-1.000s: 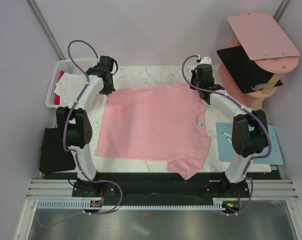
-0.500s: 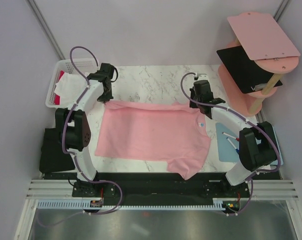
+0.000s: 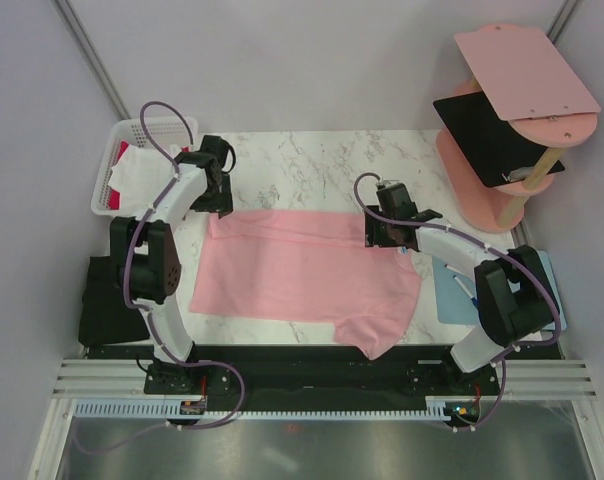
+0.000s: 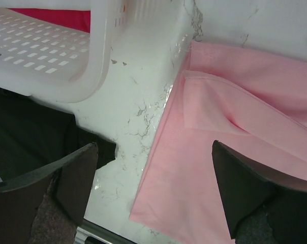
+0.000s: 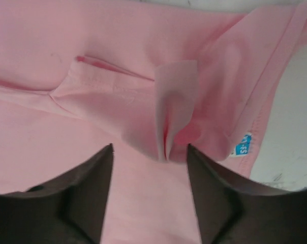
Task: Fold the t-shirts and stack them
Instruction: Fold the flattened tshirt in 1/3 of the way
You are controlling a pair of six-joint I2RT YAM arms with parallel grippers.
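My left claw [image 4: 153, 152] gapes wide and empty over the 10 o'clock corner of the light pink t-shirt [image 3: 302, 275], which lies mid-table. My right claw [image 5: 149, 150], at 2 o'clock, stands parted around a raised pucker of its cloth.

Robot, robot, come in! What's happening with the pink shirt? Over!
Left gripper open over the pink shirt edge. Right gripper open, cloth pucker between its fingers. Shirt's far edge folded over. White basket close by, not touching the shirt.

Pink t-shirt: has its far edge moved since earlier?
Yes. The pink t-shirt folded toward the near side, its far edge leaving more marble table bare.
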